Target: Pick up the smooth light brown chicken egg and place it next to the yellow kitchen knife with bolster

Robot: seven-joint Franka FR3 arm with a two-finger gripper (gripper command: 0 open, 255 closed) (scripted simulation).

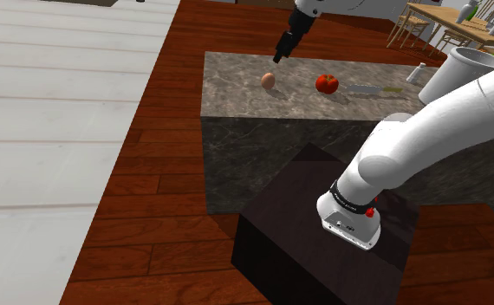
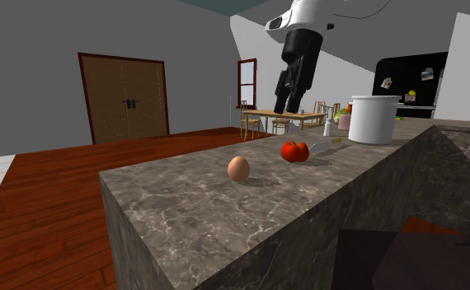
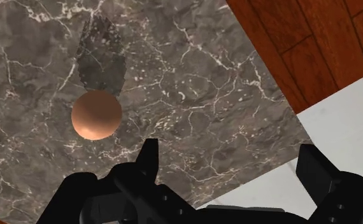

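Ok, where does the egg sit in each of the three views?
Shoulder view: egg on the left part of the countertop, left of the red tomato, just under the claw in the picture.
Second exterior view: egg mid-picture, left of the tomato.
Wrist view: egg outside the open claw, beside one finger.
Shared landmark: the grey marble counter the egg rests on.
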